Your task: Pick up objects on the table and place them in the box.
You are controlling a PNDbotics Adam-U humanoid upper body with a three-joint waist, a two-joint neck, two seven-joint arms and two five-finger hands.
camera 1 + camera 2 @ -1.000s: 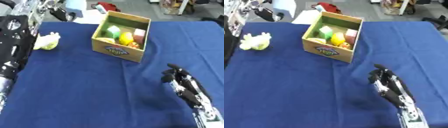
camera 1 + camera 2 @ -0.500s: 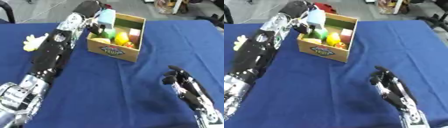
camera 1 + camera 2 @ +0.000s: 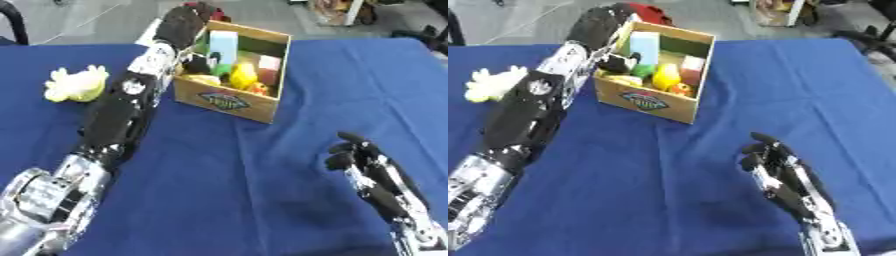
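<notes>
Presently the left hand [image 3: 185, 25] hovers over the box [image 3: 229, 100], its grasp unreadable, the right hand [image 3: 360, 161] rests open, and withdrawing carelessly could knock the yellow toy [image 3: 77, 84] off the desk [image 3: 219, 190].

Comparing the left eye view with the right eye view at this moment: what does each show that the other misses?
Only the left eye view keeps the yellow soft toy well inside the picture, clear of the edge. Only the right eye view shows more of the red thing behind the box, and more blue cloth to the right of the right hand.

Both show the left hand reaching over the cardboard box's left side, a pale blue block standing inside it, and the right hand idle low right.
</notes>
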